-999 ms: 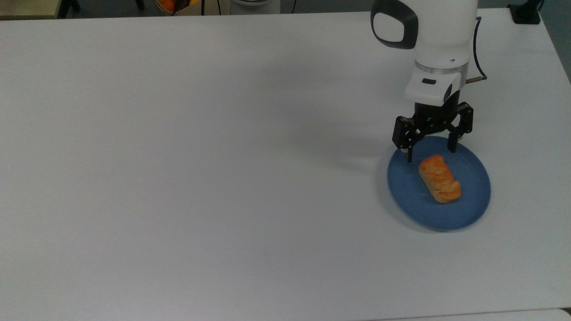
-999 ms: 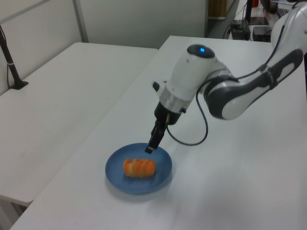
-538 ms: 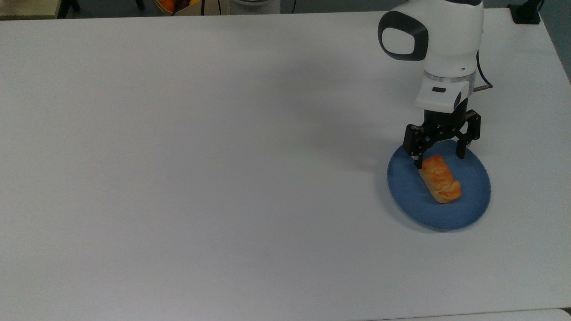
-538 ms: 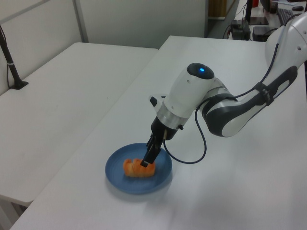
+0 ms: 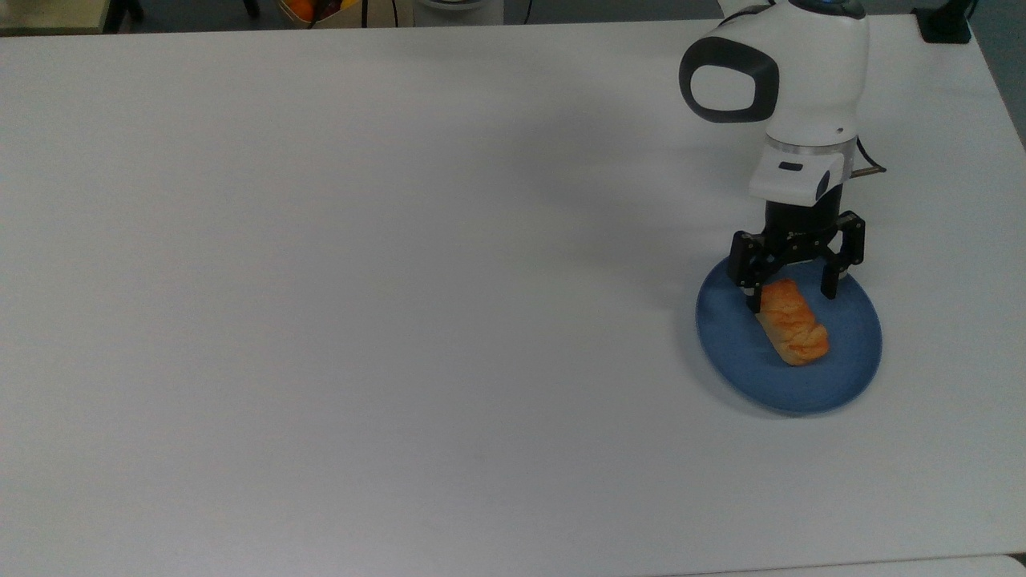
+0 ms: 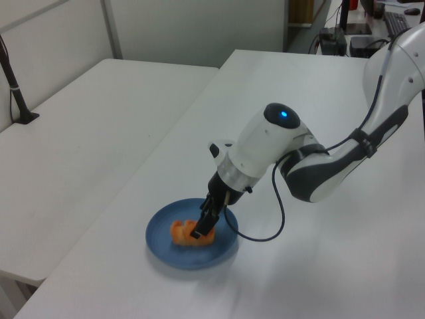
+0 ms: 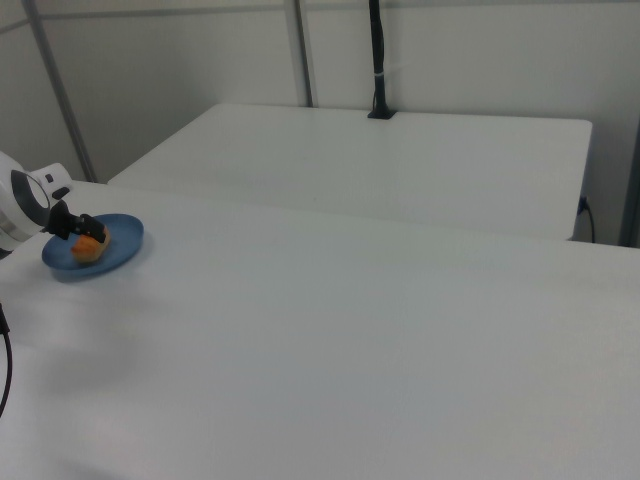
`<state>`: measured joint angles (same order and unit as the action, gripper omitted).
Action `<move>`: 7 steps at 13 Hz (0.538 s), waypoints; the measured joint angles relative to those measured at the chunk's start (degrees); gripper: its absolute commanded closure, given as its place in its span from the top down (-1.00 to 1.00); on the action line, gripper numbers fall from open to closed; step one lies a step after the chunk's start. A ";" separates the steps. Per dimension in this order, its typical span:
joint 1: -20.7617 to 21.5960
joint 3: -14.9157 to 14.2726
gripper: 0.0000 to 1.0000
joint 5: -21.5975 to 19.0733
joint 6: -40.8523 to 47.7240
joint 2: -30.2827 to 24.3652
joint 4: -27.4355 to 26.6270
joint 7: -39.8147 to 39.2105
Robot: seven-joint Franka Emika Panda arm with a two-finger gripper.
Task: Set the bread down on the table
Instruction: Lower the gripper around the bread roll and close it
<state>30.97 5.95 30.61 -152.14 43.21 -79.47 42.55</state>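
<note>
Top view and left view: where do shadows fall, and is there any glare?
Top view: soft arm shadow on the table toward the top view's left of the blue plate; no glare. Left view: faint shadow under the plate rim; the bread is evenly lit.

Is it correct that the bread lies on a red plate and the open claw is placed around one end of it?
Not entirely: the plate is blue, not red, as the top view shows. The rest holds: the bread lies on that plate, and the open claw is placed around one end of it, the end nearer the top view's upper edge, with one finger on each side.
</note>
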 measured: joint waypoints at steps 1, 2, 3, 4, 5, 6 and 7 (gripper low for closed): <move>0.04 0.00 1.00 3.15 -0.01 0.59 0.00 2.23; 0.04 0.00 0.92 4.67 -0.03 1.03 0.00 3.04; 0.04 0.00 0.73 5.04 -0.04 1.24 0.00 3.11; 0.04 0.00 0.51 5.11 -0.04 1.29 0.01 3.11; 0.04 0.00 0.33 5.50 -0.04 1.33 0.01 3.11; 0.05 0.00 0.20 5.95 -0.04 1.43 -0.05 3.11; 0.05 0.00 0.05 6.02 -0.04 1.63 -0.07 3.12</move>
<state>31.02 5.95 36.63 -152.18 44.84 -79.54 45.66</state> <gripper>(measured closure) 0.313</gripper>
